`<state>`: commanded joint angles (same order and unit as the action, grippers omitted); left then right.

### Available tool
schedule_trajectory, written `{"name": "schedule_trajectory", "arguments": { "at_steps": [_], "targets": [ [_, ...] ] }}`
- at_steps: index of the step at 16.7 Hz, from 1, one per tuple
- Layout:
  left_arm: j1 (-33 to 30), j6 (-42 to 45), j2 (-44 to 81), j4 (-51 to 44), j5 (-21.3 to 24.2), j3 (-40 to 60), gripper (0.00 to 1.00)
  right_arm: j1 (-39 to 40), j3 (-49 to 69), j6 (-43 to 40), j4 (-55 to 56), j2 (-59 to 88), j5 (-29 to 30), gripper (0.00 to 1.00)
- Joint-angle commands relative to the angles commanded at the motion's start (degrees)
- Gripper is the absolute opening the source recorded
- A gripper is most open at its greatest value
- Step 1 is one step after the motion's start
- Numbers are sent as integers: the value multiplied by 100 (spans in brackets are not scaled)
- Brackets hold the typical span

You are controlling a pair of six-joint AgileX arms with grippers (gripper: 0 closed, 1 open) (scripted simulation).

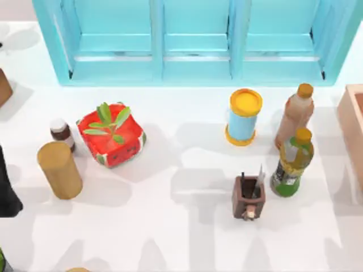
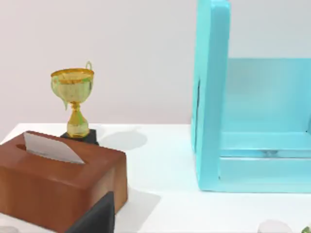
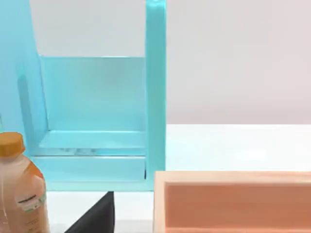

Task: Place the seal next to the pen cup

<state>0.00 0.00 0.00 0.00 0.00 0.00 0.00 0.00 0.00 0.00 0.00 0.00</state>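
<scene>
Two arms idle: left arm [image 1: 7, 195] at left table edge, right one facing pink box [image 3: 233, 201]. Grip state, both: can't tell. Seal loc: can't tell either. Pen cup [image 1: 248, 195] right of ctr, green bottle [image 1: 291, 164] just beside. Seal prob light, rigid, glossy knob slippery; I'd pinch the block base.

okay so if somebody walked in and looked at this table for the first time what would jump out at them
Probably the big turquoise shelf unit spanning the back of the table, then the red watermelon-patterned pot with a green plant on the left side. On the right, the blue yellow-lidded canister and two bottles stand behind the small brown pen cup; a gold trophy stands behind a brown tissue box in the left wrist view.
</scene>
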Motion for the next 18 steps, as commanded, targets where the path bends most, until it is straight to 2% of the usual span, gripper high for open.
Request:
{"name": "schedule_trajectory", "arguments": {
  "at_steps": [4,8,11,18],
  "targets": [
    [31,33,172,-160,-4,175,100,0,0,0,0,0,0,100],
    [175,215,1240,-1029,1,1242,100,0,0,0,0,0,0,100],
    [337,414,2663,-2025,9,2533,100,0,0,0,0,0,0,100],
    [800,921,6938,-4835,14,5886,100,0,0,0,0,0,0,100]
  ]
}}
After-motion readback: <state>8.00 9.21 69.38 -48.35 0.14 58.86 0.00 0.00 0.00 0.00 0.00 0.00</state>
